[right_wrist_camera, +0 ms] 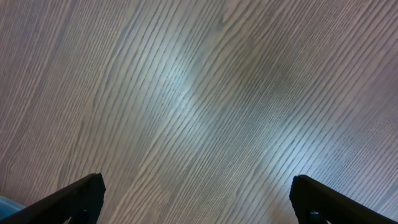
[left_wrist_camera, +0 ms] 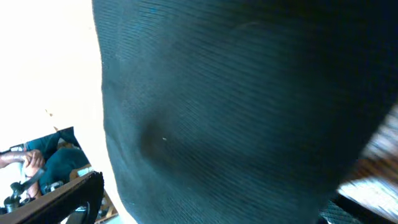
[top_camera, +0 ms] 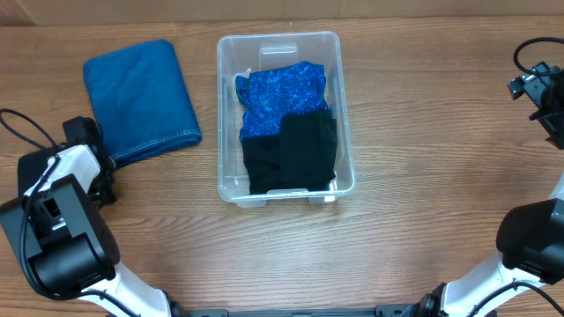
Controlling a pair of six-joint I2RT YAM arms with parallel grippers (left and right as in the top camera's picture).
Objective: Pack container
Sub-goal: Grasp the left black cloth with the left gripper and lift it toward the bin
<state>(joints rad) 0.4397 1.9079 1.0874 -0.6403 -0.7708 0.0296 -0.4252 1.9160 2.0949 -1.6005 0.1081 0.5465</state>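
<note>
Left tool [top_camera: 104,158]: low at the near-left of the counter [top_camera: 423,132], at the near corner of the folded blue towel [top_camera: 141,97]. The left wrist view is filled by dark blue-green fabric pressed close to the lens and the fingers show at the bottom corners. This tool is released.

Towel: lies flat on the counter, well apart from the container [top_camera: 227,114] and to its left. 2 pieces are outside the bin, counting a black folded cloth under the left tool.

Container: mid-counter, upright, long axis running near to far. 2 cloths are inside: a black cloth [top_camera: 295,154] at the near end and a patterned blue cloth [top_camera: 282,92] at the far end, with the black one lapping over it. A little bare floor shows at the far end.

Right tool [right_wrist_camera: 199,202]: far right edge of the counter, well apart from everything. Released, fingers spread wide over bare wood, nothing between them.

Judgement: 2 of 4 cloths are packed. The step in hand looks like the pickup of the black cloth at the left edge by the left arm. The next move calls for a firm pinch through all folded layers of that cloth, a lift clear of the rim, a carry right, and a lay-down on top of the 2 cloths.
</note>
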